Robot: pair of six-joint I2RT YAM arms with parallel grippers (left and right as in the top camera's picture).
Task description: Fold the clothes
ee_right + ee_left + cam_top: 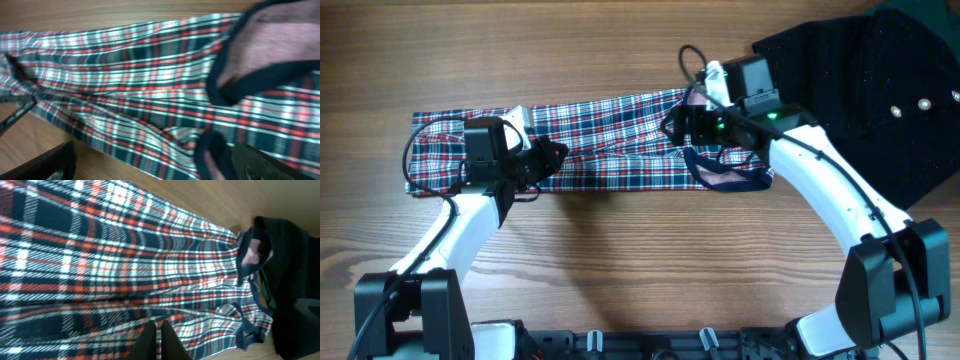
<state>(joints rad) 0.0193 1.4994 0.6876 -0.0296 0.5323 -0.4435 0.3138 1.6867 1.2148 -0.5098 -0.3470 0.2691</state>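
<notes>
The clothes, one plaid garment in red, white and navy, lie on the wooden table as a long flat strip. Its navy-trimmed openings are at the right end. My left gripper hangs over the strip's left half. In the left wrist view its gripper is shut, tips together just over the plaid, with no cloth seen between them. My right gripper is over the right part. In the right wrist view it stands wide open, straddling the garment's near edge and a navy trim loop.
A black garment with small metal studs lies at the back right, close to the right arm. Bare wooden table runs along the front between the two arm bases.
</notes>
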